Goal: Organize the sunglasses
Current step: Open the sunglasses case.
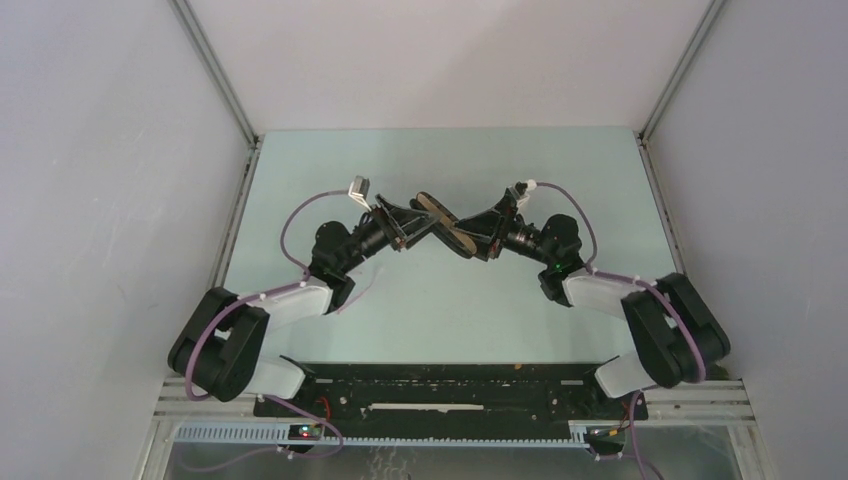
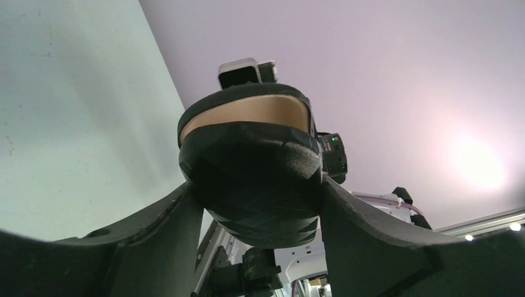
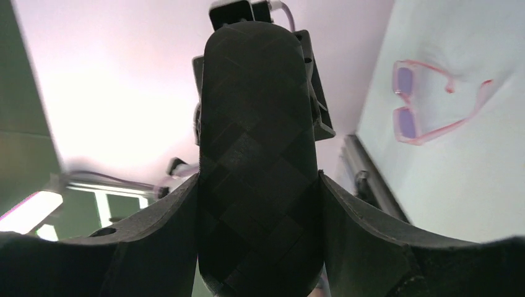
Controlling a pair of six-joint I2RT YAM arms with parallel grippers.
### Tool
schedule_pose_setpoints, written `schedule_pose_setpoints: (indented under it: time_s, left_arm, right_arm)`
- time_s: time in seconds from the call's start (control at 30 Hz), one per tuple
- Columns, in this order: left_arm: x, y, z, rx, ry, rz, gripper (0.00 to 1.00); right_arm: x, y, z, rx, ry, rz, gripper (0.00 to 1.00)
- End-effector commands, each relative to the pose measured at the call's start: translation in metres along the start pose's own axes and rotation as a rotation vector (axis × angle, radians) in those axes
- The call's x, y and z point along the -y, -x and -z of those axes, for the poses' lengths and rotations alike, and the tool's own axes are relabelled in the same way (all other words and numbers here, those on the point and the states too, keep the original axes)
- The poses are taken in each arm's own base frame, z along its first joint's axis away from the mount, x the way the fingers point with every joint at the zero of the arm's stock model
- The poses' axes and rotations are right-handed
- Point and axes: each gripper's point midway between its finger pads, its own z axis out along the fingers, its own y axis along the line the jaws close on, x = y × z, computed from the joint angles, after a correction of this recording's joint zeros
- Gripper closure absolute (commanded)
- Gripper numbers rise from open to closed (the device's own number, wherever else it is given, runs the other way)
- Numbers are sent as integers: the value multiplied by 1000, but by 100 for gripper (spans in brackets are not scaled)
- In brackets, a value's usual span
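Both arms' jaws gripped the black case (image 2: 251,179) aloft, apparently ajar; the sunglasses (image 3: 407,122) lay loose on the desk (image 3: 470,198), not yet stowed inside.

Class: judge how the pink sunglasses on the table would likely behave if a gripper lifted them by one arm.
The sunglasses look thin-framed, so probably light and easily bent. Their arms lie unfolded, so the hinge would likely swing and the front dangle. The smooth frame may slip in a grip.
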Motion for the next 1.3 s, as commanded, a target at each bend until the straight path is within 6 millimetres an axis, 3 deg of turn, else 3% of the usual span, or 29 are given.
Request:
schedule_pose_setpoints:
  time_s: [0.0,0.3,0.6,0.87,1.27]
  left_arm:
    - [25,-3,-2,-27,-103,-116,100]
    - [37,-10,4,-59,-155,-230,100]
    - [37,-17,12,-66,-206,-322,100]
    - [39,-22,20,-58,-248,-349,100]
    - [39,-24,23,-56,-264,-351,100]
  right_arm:
    - [-34,13,0,35,198,-231,100]
    - [-23,13,-11,43,227,-417,100]
    - [-22,15,-13,42,223,-537,89]
    - [-17,18,-14,44,214,-582,85]
    - [-16,20,-12,45,210,-563,65]
